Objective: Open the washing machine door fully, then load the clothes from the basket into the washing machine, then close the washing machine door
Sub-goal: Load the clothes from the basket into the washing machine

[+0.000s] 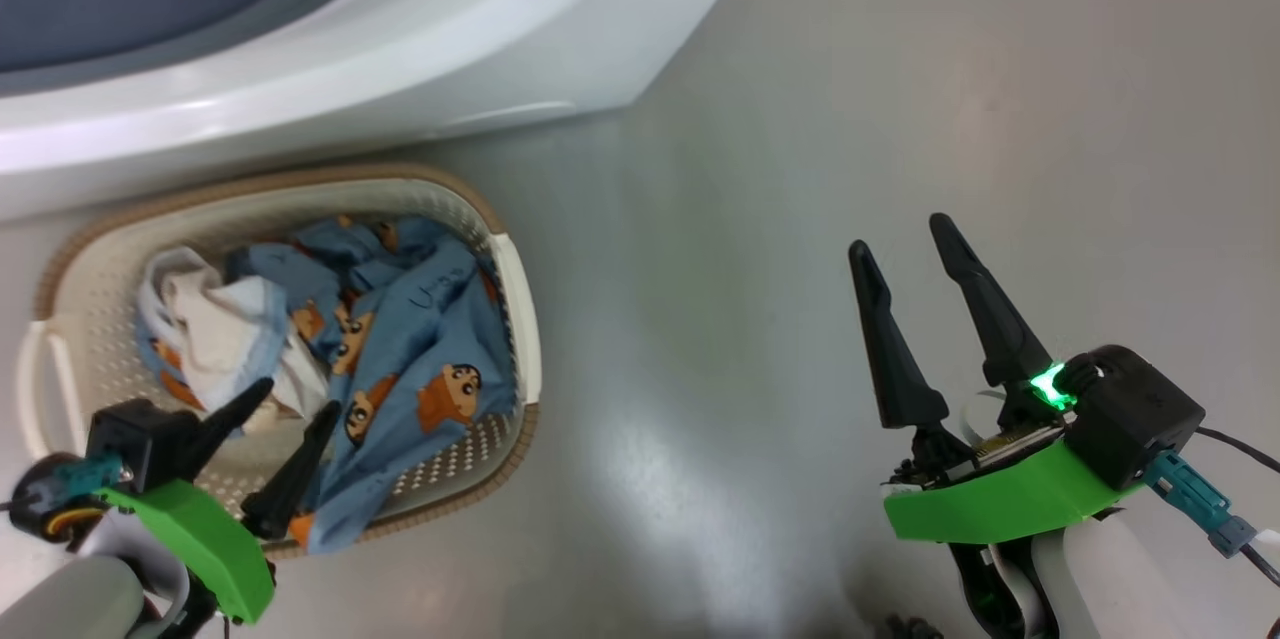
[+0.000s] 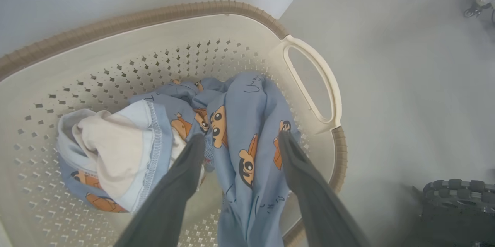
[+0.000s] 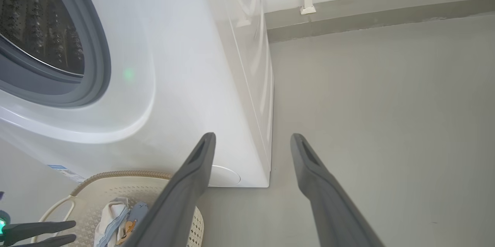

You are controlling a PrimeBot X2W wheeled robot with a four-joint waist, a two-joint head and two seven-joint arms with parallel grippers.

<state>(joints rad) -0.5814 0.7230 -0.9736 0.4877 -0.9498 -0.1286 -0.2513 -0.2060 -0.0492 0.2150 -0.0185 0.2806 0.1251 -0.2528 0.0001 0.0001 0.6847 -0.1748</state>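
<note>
Clothes point(image 1: 400, 339): crumpled heap of soft light-blue fabric printed with orange-brown cartoon figures, with a wad of white cloth point(image 1: 215, 329) trimmed in light blue on its left side, lying in the basket point(image 1: 300, 181) directly beneath the left gripper point(image 1: 298, 397). Left gripper: two long, dark, tapered fingers point(image 2: 181, 185) spread apart, released, gripping nothing. In the left wrist view the tips stand on either side of a raised blue fold, and contact with it cannot be told. Basket: cream-white plastic, rounded rectangle, perforated walls, brown woven-look rim, loop handle point(image 2: 313, 80) at each short end. It stands on the floor point(image 1: 800, 119) just in front of the washing machine point(image 1: 400, 39). Washing machine: glossy white boxy front-loader with a round opening, grey-blue rubber seal point(image 3: 96, 65), perforated steel drum point(image 3: 38, 26) and a small blue label point(image 3: 62, 169) low on the front. Right gripper point(image 1: 899, 234): fingers parted, released, empty, above the bare grey floor, well to the right of the basket.
</note>
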